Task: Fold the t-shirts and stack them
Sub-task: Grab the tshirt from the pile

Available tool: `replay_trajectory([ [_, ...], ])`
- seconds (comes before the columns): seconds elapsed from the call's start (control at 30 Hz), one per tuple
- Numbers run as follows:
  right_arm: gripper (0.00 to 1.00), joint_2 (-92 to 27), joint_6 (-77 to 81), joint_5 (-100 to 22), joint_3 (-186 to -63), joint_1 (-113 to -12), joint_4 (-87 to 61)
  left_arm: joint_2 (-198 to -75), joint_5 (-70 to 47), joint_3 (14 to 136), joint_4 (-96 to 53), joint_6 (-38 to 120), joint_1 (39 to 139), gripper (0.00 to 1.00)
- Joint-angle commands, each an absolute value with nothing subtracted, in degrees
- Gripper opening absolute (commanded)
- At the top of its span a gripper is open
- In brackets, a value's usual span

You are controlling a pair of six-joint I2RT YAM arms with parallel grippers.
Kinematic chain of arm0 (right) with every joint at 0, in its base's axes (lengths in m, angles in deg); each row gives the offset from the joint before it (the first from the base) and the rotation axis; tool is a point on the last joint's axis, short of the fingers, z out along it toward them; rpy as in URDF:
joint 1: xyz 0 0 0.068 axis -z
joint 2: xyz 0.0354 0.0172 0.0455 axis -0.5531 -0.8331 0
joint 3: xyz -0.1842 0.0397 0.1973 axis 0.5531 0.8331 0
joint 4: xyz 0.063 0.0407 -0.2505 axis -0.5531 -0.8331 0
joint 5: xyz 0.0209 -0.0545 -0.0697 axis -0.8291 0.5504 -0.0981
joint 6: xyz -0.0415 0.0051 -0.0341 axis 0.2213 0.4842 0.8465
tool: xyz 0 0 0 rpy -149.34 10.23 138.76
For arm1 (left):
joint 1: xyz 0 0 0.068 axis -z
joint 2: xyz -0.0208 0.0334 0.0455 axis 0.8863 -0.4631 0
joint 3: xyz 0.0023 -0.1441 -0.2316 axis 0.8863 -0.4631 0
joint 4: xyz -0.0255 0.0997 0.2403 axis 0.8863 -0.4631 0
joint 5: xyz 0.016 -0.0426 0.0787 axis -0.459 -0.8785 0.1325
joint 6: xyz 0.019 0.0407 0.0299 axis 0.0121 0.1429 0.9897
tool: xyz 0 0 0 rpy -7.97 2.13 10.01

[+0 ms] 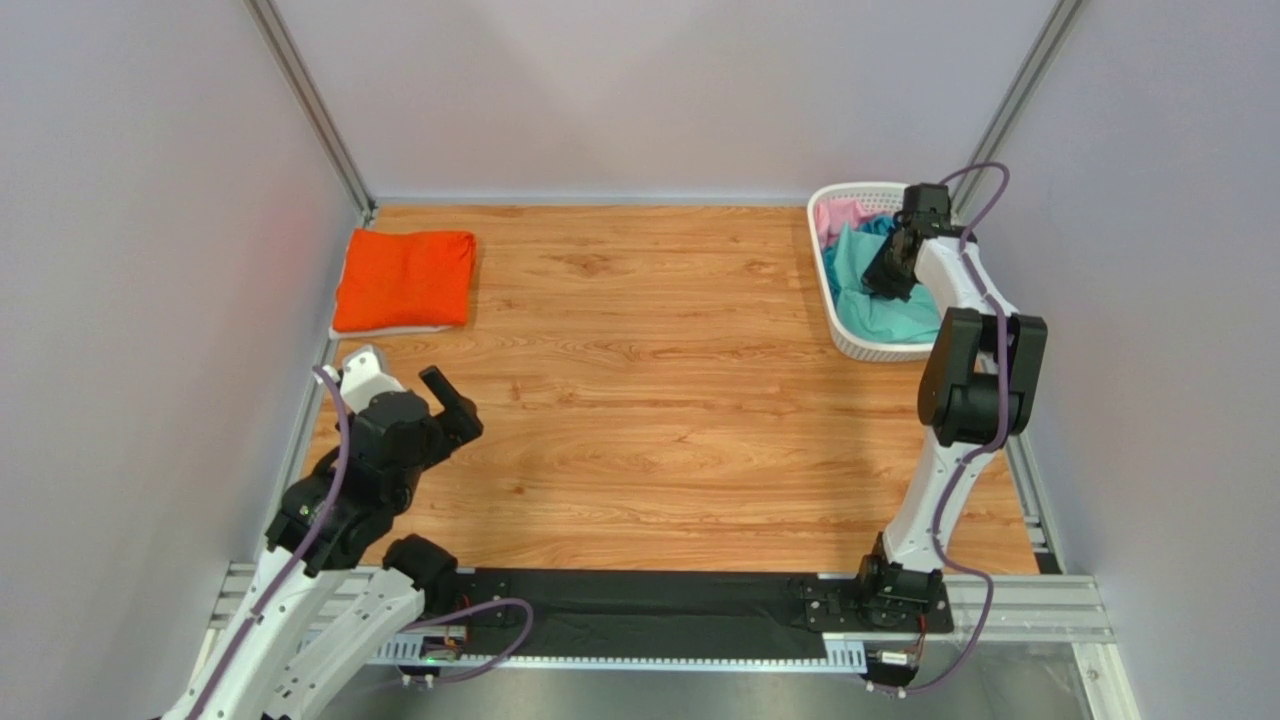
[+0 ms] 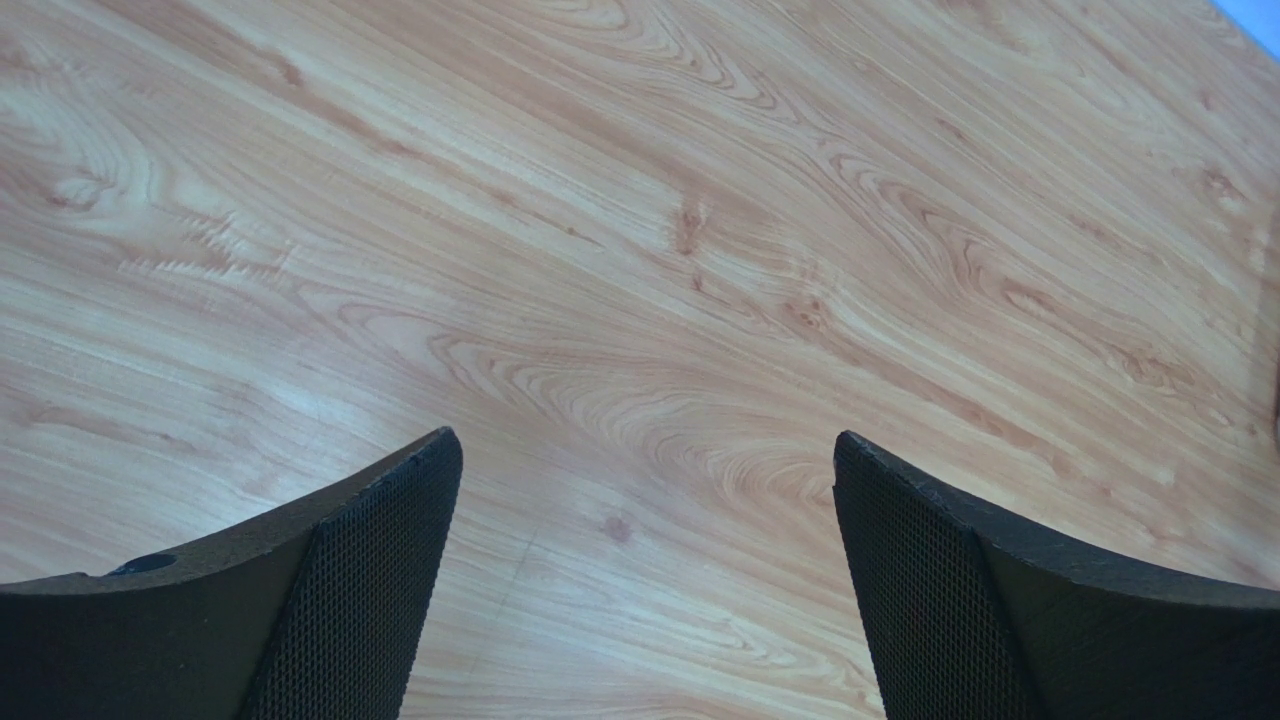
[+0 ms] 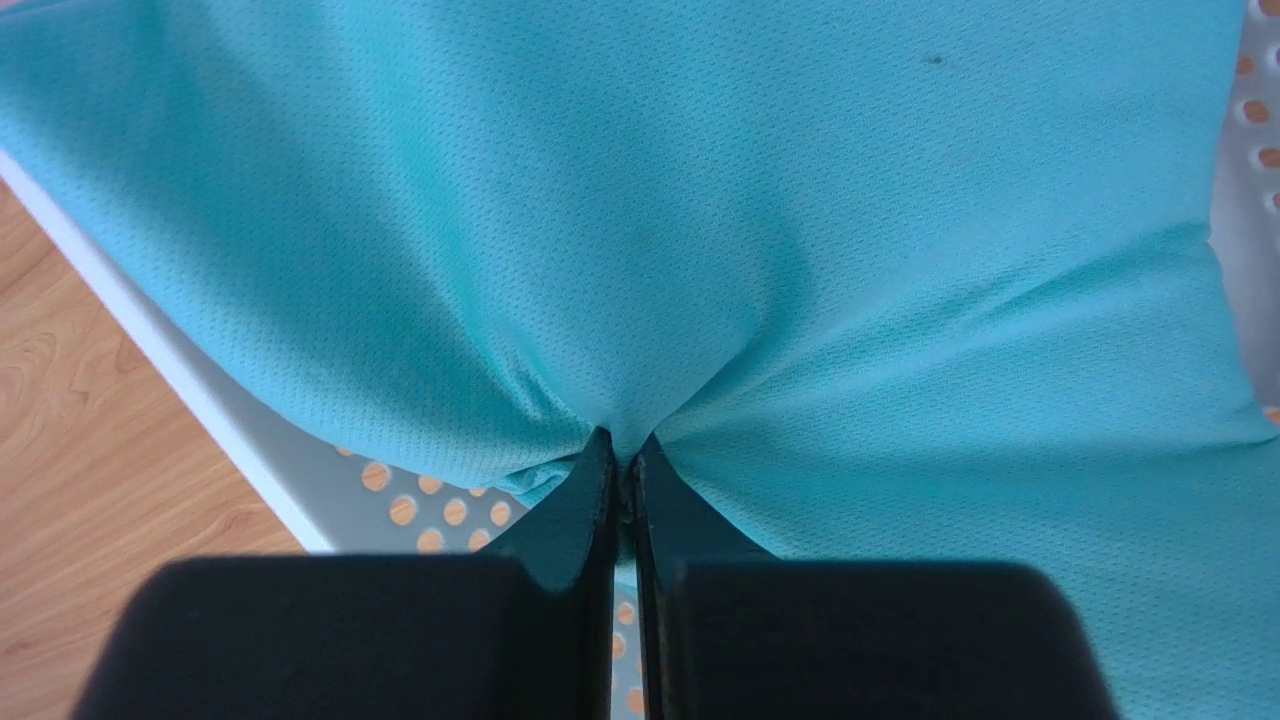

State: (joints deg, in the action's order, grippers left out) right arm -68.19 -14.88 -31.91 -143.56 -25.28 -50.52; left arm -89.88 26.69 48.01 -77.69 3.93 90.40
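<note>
At right gripper (image 3: 621, 458): clenched on teal tee (image 3: 781, 240), inside basket (image 1: 876, 354); pink tee (image 1: 839, 219) just beside. At left gripper (image 2: 646, 450): released, nothing held; folded orange tee (image 1: 404, 279) well ahead. Left, by judgement: teal, pink, stacking

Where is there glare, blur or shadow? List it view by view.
Top external: even soft light, sharp throughout, no hard shadows on the table. Left wrist: pale sheen across the wood at left, grain crisp. Right wrist: teal t-shirt weave sharp, right gripper body near-black and featureless.
</note>
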Motion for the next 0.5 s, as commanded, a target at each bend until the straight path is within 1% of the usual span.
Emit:
replay_trajectory([
  [0.0,0.0,-62.1,-13.3,-33.7,-144.4,-25.4,-48.4,-89.7,26.6,47.9,-77.7,4.3,90.3,1.0],
  [0.23,0.0,-49.1,-11.1,-33.7,-145.1,-26.4,-52.2,-88.9,24.6,49.2,-77.8,5.2,90.3,1.0],
  [0.27,0.0,-45.8,-10.6,-33.9,-145.4,-26.6,-52.7,-88.8,24.3,49.4,-77.8,5.2,90.3,1.0],
  [0.47,0.0,-35.7,-9.6,-37.2,-149.3,-33.3,-56.8,-87.6,21.6,50.2,-78.2,5.3,90.3,1.0],
])
